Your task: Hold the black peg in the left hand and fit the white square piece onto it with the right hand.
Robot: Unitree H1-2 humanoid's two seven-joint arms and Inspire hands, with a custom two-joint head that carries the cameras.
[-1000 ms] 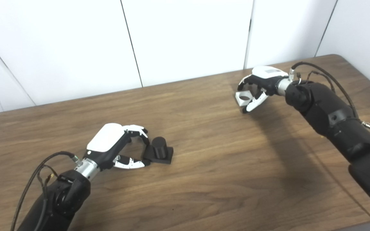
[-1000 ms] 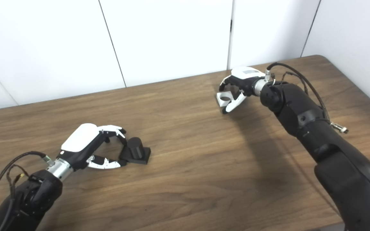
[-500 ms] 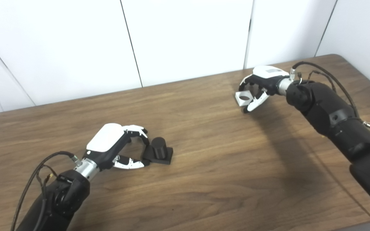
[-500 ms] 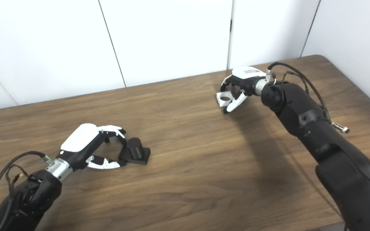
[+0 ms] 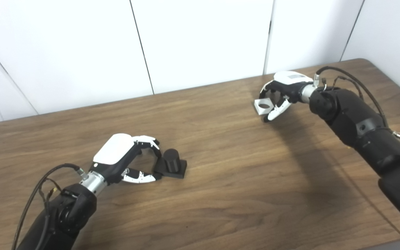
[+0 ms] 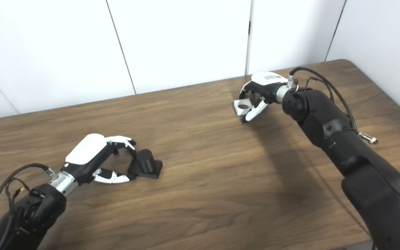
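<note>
Black peg (image 5: pixel 171 163) near the left of the desk (image 5: pixel 221 180), white square piece (image 5: pixel 263 105) far off on the right.

Biggest to smallest: the right hand (image 5: pixel 280 94) has its fingers part open round the white square piece, not yet gripping it, and the piece rests on the wood, hole facing up. The left hand (image 5: pixel 125 158) is curled at the peg's flat base, touching it, but it's not lifted and I can't tell if it's really gripped. Both parts look like stiff, light plastic, probably a bit slick, so I'd pinch the peg by its base edges and leave the post free.
</note>
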